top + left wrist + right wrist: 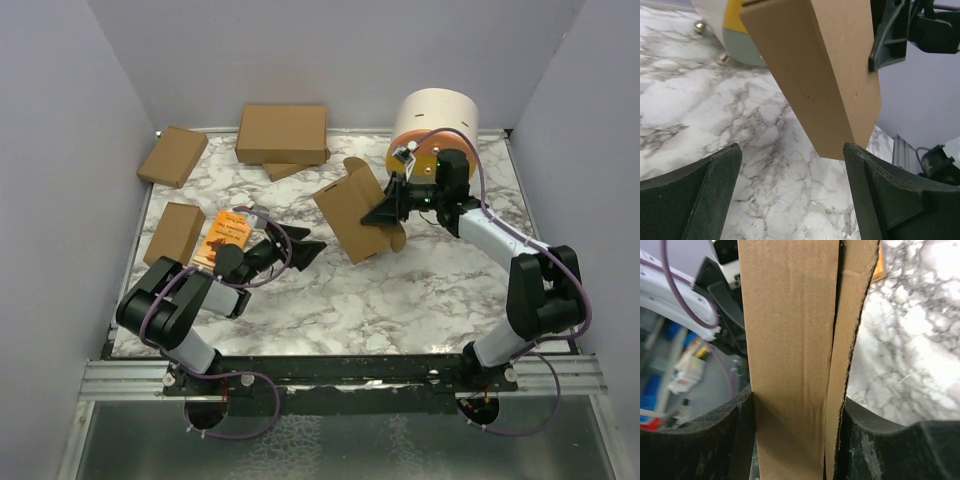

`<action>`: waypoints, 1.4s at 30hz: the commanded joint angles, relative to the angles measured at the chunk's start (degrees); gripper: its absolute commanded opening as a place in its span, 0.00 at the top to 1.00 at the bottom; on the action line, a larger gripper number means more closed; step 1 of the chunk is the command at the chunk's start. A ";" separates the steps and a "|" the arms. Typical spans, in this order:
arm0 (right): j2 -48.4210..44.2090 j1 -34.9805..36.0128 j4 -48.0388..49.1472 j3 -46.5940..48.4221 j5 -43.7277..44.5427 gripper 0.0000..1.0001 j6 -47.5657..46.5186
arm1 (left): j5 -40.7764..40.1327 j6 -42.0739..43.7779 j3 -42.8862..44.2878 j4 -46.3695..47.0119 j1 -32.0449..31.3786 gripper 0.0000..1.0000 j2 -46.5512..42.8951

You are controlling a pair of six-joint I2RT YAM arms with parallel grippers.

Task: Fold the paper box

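Observation:
The paper box is a partly folded brown carton, held tilted above the middle of the table with a flap sticking up at its top. My right gripper is shut on its right edge. In the right wrist view the box fills the gap between both fingers, a folded-over flap lying along its right side. My left gripper stands open just left of the box, with nothing between its fingers. In the left wrist view the box hangs ahead, its lower corner close to the right fingertip.
A white and orange cylinder stands at the back right. A larger brown carton lies at the back on top of another piece. Two small cartons and an orange booklet lie at the left.

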 commanded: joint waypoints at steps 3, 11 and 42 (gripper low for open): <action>1.86 -1.48 24.73 -5.33 -7.73 0.53 32.64 | -1.59 -6.79 3.91 15.56 -3.91 0.14 4.66; 3.39 -1.58 36.36 -7.11 -8.24 0.54 43.67 | -1.57 -14.56 8.66 15.60 -6.61 0.14 6.07; 2.42 -4.22 45.44 -9.21 -6.22 0.56 51.95 | 1.24 -25.39 8.07 13.23 -8.35 1.00 8.13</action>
